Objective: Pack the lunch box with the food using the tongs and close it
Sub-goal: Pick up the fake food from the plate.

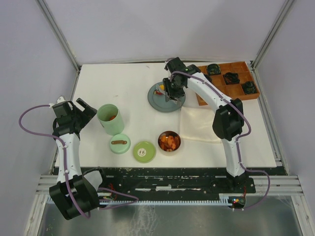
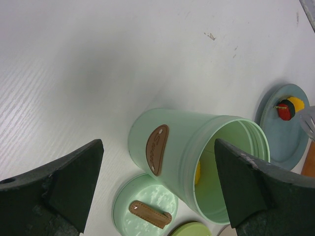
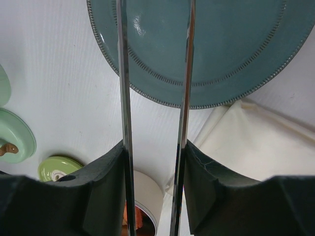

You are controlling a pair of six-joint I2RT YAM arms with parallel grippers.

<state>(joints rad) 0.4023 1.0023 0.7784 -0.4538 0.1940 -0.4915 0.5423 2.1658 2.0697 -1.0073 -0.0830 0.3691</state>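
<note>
The mint-green canister (image 1: 110,118) of the lunch box stands open at the left, with a yellow piece (image 2: 197,173) inside. Its brown-handled flat lid (image 1: 119,143) and the lime-green lid (image 1: 144,152) lie in front of it. The steel bowl (image 1: 169,141) holds orange food. My left gripper (image 1: 83,110) hangs open just left of the canister (image 2: 197,157), holding nothing. Over the grey-blue plate (image 1: 166,97), my right gripper (image 3: 153,147) is shut on the tongs (image 3: 124,98), whose two arms stand apart. A red, yellow and black piece of food (image 2: 288,109) lies on the plate's left side.
A compartmented wooden tray (image 1: 226,81) with dark objects sits at the back right. A folded cream cloth (image 1: 199,123) lies right of the plate, under the right arm. Frame posts stand at the table's back corners.
</note>
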